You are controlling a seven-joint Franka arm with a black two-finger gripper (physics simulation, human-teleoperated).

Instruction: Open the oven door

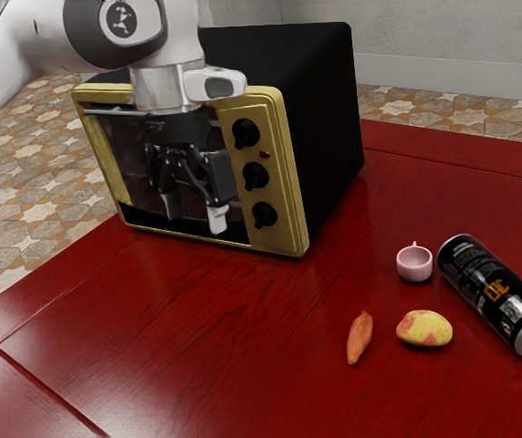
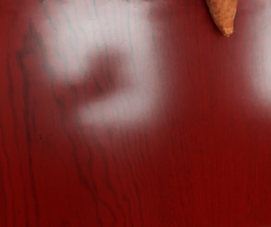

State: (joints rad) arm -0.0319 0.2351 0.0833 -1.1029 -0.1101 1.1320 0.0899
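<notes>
One red wooden worktop (image 1: 197, 328) is spreading across the exterior view. One black oven (image 1: 325, 119) with a gold front is standing on it at eleven o'clock. One white arm (image 1: 24, 55) is reaching in from ten o'clock, carrying a round logo and covering part of the oven's front. One dark-glazed oven door (image 1: 124, 151), the task's thing, is sitting upright in that front, behind the end effector (image 1: 194, 212); its visible part is looking shut. One silver handle (image 1: 106, 111) is running along the door's upper edge, its far end disappearing behind the arm.

The end effector is pointing down before the glass, its two fingers standing apart and holding nothing.

One black can (image 1: 496, 295) is lying on its side between three and four o'clock, the view's edge cutting off a little of it. It is bearing large orange letters that are too unclear to read surely, and smaller lettering is staying illegible.

One yellow-and-red potato (image 1: 424, 328) is resting at the can's eight o'clock. One sweet potato (image 1: 360, 338) is lying at the potato's nine o'clock; in the wrist view its body is being cut off, the pointed end showing. One pink cup (image 1: 414, 263) is standing at the potato's twelve o'clock. Three black knobs (image 1: 255, 175) are lining the oven's front at the end effector's two o'clock.
</notes>
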